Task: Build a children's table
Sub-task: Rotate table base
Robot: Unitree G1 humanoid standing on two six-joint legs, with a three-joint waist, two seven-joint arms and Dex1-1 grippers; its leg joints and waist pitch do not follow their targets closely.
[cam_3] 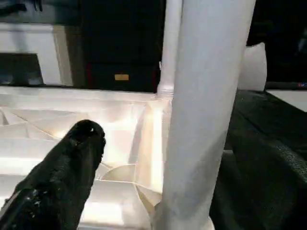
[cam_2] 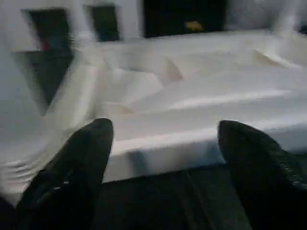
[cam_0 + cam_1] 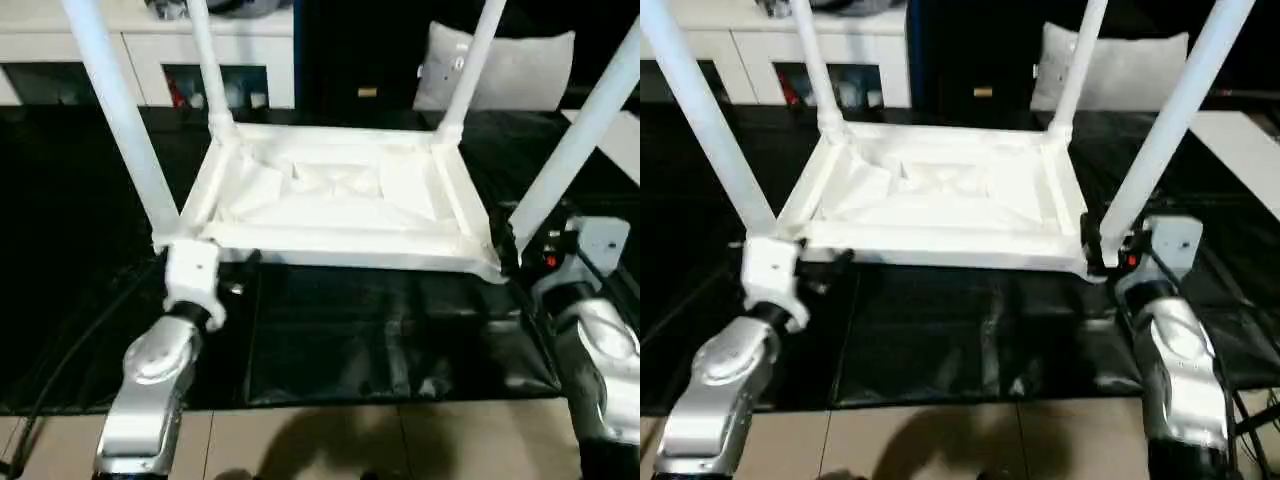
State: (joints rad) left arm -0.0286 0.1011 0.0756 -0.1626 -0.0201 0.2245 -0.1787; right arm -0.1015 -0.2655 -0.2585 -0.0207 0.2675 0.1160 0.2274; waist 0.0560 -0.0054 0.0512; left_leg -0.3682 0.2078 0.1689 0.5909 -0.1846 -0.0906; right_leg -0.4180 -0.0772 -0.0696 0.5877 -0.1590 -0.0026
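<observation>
At the bottom of the head views, tiled floor (image 3: 330, 440) is showing below the edge of the black work table (image 3: 390, 340), with the two silver forearms rising from the lower left and lower right corners. The left gripper (image 2: 163, 158) is sitting at the near left corner of the top (image 3: 330, 195), in the left centre of the frame; in the left wrist view its fingers (image 2: 72, 172) are standing spread wide, released, with the top's near edge lying between them and not touched by either. The right gripper (image 1: 158, 167) is working at the near right corner, right of centre; in the right wrist view its two black fingers are flanking the near right leg (image 3: 575, 140), one on each side, but whether they are pressing on the tube cannot be told. The top is lying upside down in the middle of the frame on the black table, ribbed underside facing up. All four legs are standing in the corner sockets and slanting outward toward the upper edge: the near left leg (image 3: 120, 120) at upper left, the far left leg (image 3: 205, 60) and far right leg (image 3: 468, 65) beyond. Further back, white cabinets (image 3: 140, 55) are occupying the upper left and a pale cushion (image 3: 520, 70) the upper right.
</observation>
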